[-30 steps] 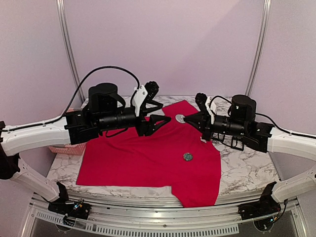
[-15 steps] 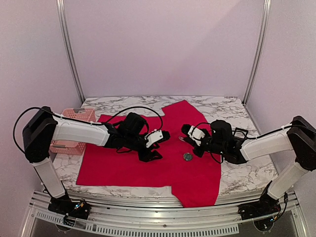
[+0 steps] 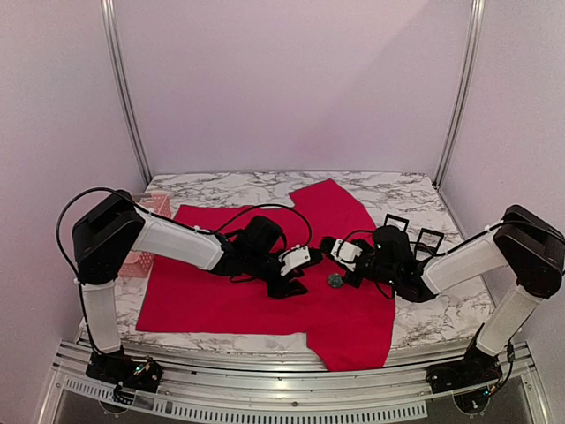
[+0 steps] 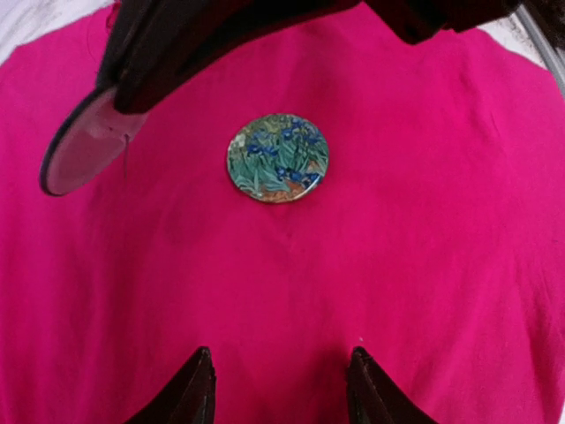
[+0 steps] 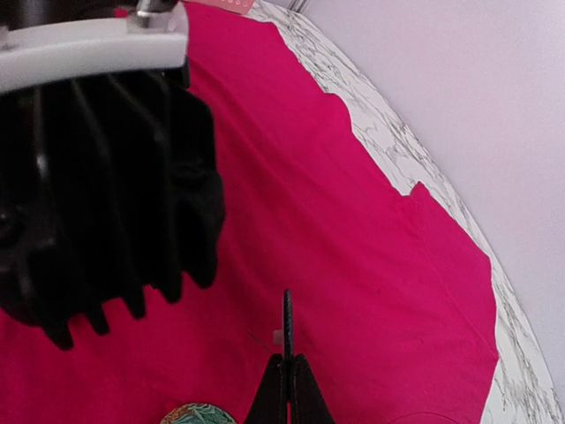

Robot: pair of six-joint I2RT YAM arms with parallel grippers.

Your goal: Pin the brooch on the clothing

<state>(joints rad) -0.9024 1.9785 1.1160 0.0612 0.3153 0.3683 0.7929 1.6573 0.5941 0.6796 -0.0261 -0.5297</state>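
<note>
Lying flat on the marbled table [image 3: 229, 184], the red T-shirt [image 3: 221, 305] covers most of the middle of the surface. The brooch [image 4: 278, 157] rests on the shirt with its face up. It is a small round badge with a picture of blue flowers and green leaves, and it sits between the two grippers, which meet low over the fabric.

The left gripper [image 4: 281, 389] is released: its two dark fingertips [image 4: 194, 393] stand clearly apart, with only red cloth between them, and they hold nothing. They are near the brooch but not touching it. Whether they press on the fabric, I cannot tell.

The right gripper [image 5: 287, 389] is clenched on a thin disc [image 4: 79, 155] – pale and shiny, with a dark rim. In the left wrist view this disc is tilted and hangs just beside the brooch, apart from it. In the right wrist view it shows only as a narrow dark line rising from the closed tips.

A pink basket [image 3: 159, 206] stands at the far left of the table, partly hidden behind the left arm.
</note>
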